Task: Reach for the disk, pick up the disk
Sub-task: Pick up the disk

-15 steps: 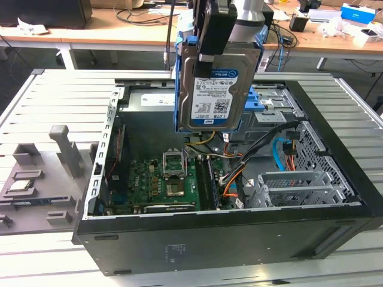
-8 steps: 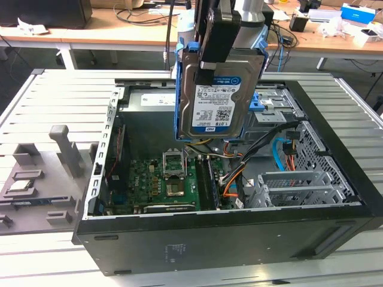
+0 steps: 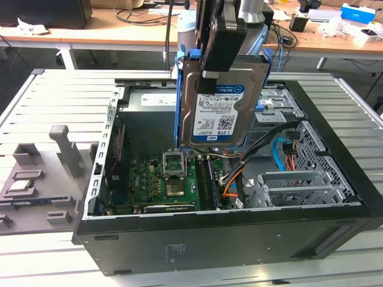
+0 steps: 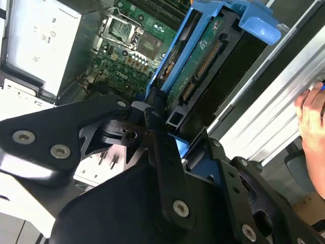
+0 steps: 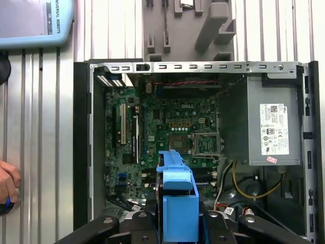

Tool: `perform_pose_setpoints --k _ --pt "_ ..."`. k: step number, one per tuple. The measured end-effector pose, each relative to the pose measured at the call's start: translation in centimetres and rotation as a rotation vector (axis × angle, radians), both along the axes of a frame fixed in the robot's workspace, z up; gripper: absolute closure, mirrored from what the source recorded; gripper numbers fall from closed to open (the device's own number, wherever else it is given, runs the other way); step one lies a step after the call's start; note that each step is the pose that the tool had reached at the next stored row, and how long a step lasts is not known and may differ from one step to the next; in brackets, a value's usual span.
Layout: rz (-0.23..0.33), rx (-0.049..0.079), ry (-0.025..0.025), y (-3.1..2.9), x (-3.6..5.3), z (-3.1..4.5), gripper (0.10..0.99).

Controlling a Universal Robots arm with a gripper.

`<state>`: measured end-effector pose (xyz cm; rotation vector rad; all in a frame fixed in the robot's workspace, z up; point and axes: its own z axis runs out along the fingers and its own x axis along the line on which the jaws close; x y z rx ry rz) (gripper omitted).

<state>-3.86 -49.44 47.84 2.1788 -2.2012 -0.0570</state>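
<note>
The disk (image 3: 218, 107), a silver-grey hard drive with a white-and-blue label and blue side rails, hangs upright above the open computer case (image 3: 239, 239). My gripper (image 3: 220, 57) is shut on its upper part, with a black finger lying across its labelled face. In the second wrist view the disk (image 4: 203, 56) is edge-on, its blue rail and connector side showing, clamped between the black fingers (image 4: 155, 132) of the gripper (image 4: 152, 122). In the first wrist view the disk's blue rail (image 5: 177, 203) sticks out from the gripper (image 5: 177, 226) over the motherboard (image 5: 167, 132).
Inside the case are the green motherboard (image 3: 164, 182), a grey power supply (image 5: 274, 127) and a metal drive cage (image 3: 296, 185) with orange and blue cables. A grey fixture tray (image 3: 36, 179) lies at the exterior view's left. A person's hand (image 4: 312, 117) rests beside the case.
</note>
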Motion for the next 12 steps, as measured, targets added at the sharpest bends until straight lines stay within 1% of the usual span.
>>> perform_pose_setpoints --k 1,3,5,8,10,12 --pt "0.000 0.000 0.0000 -0.32 0.00 0.00 0.722" --pt "0.000 0.000 0.0000 -0.69 0.00 0.00 0.722" --pt "0.000 0.000 0.0000 -1.35 0.00 0.00 0.722" --pt "0.000 0.000 -0.0001 -2.12 0.00 -0.01 0.722" --pt "0.000 0.000 0.0000 -2.76 0.00 -0.01 0.722" --pt "0.000 0.000 0.0000 -3.13 0.00 -0.01 0.722"
